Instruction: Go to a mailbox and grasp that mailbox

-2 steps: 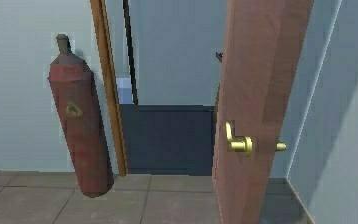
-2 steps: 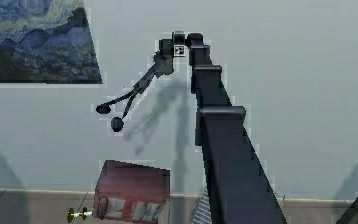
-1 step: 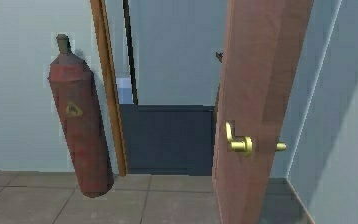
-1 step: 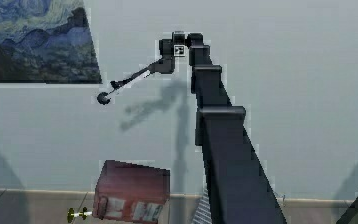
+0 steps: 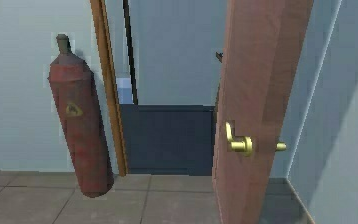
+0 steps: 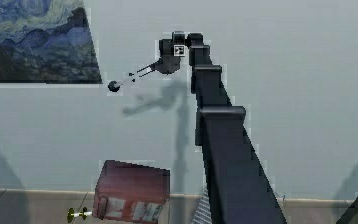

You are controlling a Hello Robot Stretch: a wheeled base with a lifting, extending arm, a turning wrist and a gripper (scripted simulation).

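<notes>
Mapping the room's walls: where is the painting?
The painting hangs in the arm side view's upper left corner, left of the end effector.

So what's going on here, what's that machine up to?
A wheeled robot is meant to find a mailbox and grasp it. Its arm reaches out toward a bare wall, and the gripper holds nothing. A painting hangs on that wall, and lower down is a red-brown box; whether that is the mailbox I cannot tell. Ahead stand an open door with a brass handle and a red cylinder by the wall.
</notes>
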